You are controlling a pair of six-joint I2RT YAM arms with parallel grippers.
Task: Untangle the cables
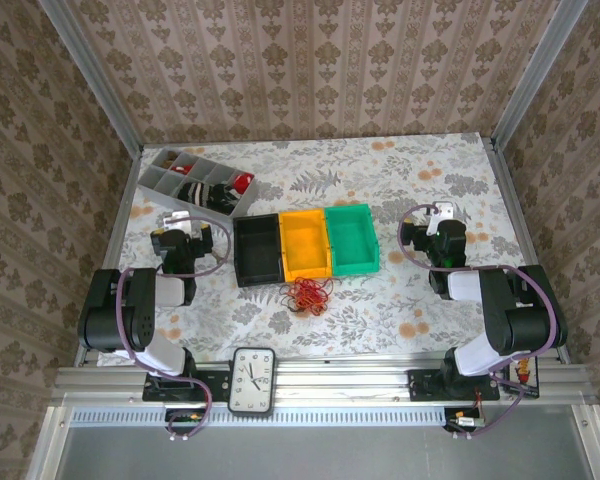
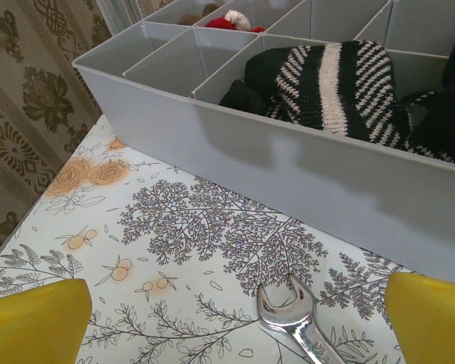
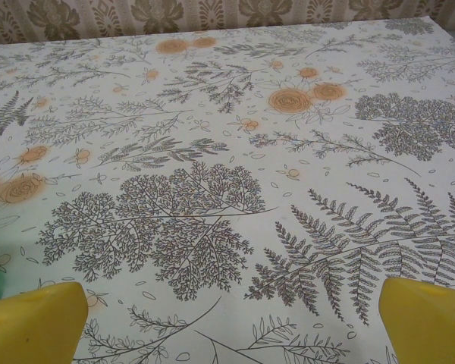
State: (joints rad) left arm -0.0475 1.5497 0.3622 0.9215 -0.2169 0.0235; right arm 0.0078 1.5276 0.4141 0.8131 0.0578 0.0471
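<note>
Red and orange cables (image 1: 308, 293) lie in a heap between the left pincer (image 2: 231, 330) and right pincer (image 3: 231, 326), both spread wide and empty, so reaching over likely comes first.

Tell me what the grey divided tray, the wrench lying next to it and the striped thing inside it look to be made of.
The grey divided tray is probably plastic with a matte finish, going by its thin, smooth moulded walls. The wrench looks like polished metal, with bright mirror-like glints. The striped thing is knitted yarn in black and white with visible ribbed stitches. Which fibre it is cannot be told.
</note>
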